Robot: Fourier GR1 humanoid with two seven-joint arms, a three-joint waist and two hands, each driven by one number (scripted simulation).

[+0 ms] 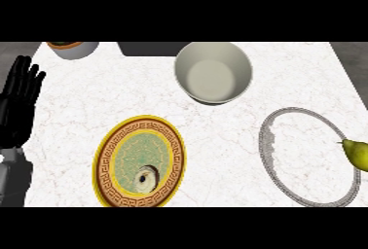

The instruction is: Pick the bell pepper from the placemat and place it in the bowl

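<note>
Leftward, released left robot hand (20,104) upright; patterned plate (102,160) between it and placemat (265,141), bowl (215,78) beyond.

One robot hand (20,104) shows. To its right are one bowl (213,73), one patterned plate (106,165), one round placemat (265,141) and one yellow-green fruit (357,153). Beyond its fingertips are one small pot (72,48) and one dark block (151,48).
</note>
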